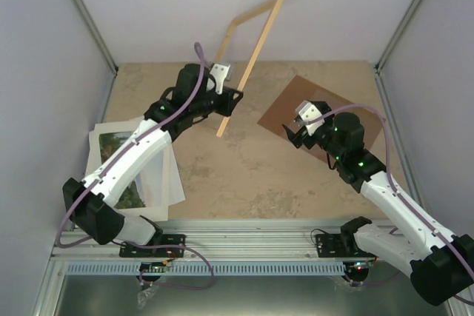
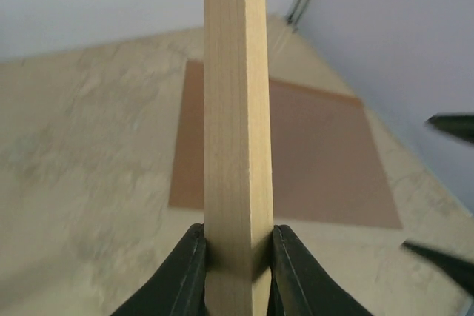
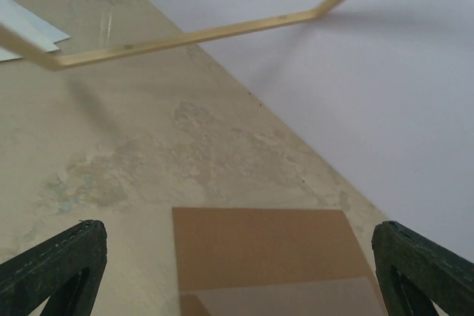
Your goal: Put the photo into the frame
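Observation:
The frame [image 1: 255, 53], pale wood, stands tilted on edge over the middle of the table, its lower end well above the tabletop. My left gripper [image 1: 229, 98] is shut on its side rail; in the left wrist view the wooden edge [image 2: 237, 109] is pinched between both black fingers of that gripper [image 2: 237, 257]. The photo [image 1: 111, 144] lies flat at the left, partly hidden under the left arm. Over to the right, my right gripper [image 1: 300, 127] hangs open above a brown backing board [image 1: 296, 101], holding nothing. The right wrist view shows this gripper [image 3: 241, 257] with its fingers wide apart, and the frame [image 3: 185, 35] beyond.
The backing board [image 2: 318, 160] [image 3: 266, 246] lies flat at the right back of the table. Grey walls close in the sides and back. A white corner of the photo [image 3: 29, 24] shows far left in the right wrist view. The arm bases sit along the near rail.

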